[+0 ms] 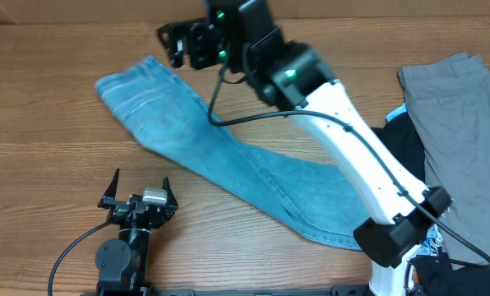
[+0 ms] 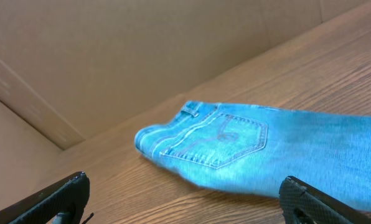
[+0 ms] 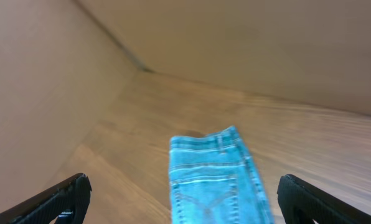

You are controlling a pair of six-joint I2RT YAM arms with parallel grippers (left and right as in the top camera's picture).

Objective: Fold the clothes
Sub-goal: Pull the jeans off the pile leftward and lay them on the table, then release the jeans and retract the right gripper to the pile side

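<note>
The right fingers (image 3: 64, 196) stand wide apart, empty, over the waist end of the jeans (image 1: 171, 111). The left fingers (image 2: 61, 194) are spread too, short of the denim. The jeans lie slantwise on the surface (image 1: 39, 164), with the right arm covering part of the hem end. A grey garment (image 1: 455, 107) and a black garment (image 1: 405, 140) run off the right edge.

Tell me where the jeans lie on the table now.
In the overhead view the jeans lie diagonally across the table, waist far left beside the right gripper, legs toward the near right.
</note>
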